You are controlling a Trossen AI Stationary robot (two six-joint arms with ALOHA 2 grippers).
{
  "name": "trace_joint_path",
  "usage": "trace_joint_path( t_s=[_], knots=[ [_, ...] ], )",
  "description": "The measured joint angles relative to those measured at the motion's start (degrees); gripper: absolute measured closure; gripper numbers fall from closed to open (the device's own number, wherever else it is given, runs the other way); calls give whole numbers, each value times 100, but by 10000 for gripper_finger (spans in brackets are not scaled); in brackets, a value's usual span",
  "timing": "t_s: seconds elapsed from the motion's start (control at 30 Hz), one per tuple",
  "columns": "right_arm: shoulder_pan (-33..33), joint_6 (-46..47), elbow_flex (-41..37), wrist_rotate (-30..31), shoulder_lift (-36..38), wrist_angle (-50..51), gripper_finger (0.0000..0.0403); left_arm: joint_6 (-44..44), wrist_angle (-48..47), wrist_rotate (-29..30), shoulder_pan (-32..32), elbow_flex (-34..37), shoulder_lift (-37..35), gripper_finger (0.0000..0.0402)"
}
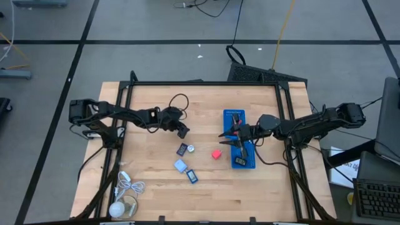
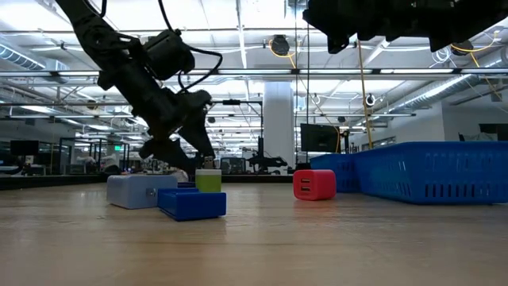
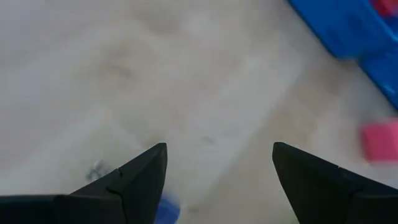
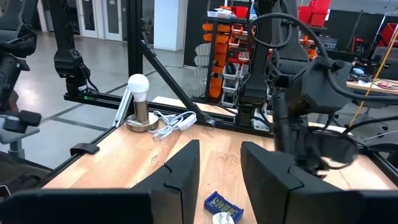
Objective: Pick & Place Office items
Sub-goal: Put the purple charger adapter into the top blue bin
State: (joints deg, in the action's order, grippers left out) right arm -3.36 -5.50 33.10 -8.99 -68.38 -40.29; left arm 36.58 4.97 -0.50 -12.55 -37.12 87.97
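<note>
Small office items lie on the wooden table: a red block [image 1: 216, 154] [image 2: 314, 184], a black piece [image 1: 182, 149], a pale grey-blue box [image 1: 180, 165] [image 2: 141, 191] and a blue piece [image 1: 192, 177] [image 2: 190, 202]. Another black piece [image 1: 240, 161] lies in the blue tray [image 1: 247, 128]. My left gripper [image 1: 183, 132] [image 3: 217, 146] hovers open, low over bare wood just beyond the black piece. My right gripper [image 1: 224, 137] [image 4: 221, 144] hangs open at the tray's left edge, well above the table, with nothing between its fingers.
A coiled white cable with a round white object [image 1: 122, 203] [image 4: 138, 99] sits at the near left corner. A small white round thing [image 1: 190, 149] lies beside the black piece. Blue trays [image 2: 429, 171] stand on the right. Black frame rails [image 1: 125, 112] border the table.
</note>
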Motion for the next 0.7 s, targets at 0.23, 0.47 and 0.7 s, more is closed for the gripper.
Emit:
trace_joint_path(
  t_s=[0.23,0.47,0.7],
  knots=[
    [0,-11,0,0,0,26,298,61,-440,-212,136,-231,6,106],
    [0,9,0,0,0,26,298,406,-1964,37,465,-1040,6,105],
    [0,-11,0,14,0,26,298,1633,-3165,1293,866,-1270,4,105]
  ],
)
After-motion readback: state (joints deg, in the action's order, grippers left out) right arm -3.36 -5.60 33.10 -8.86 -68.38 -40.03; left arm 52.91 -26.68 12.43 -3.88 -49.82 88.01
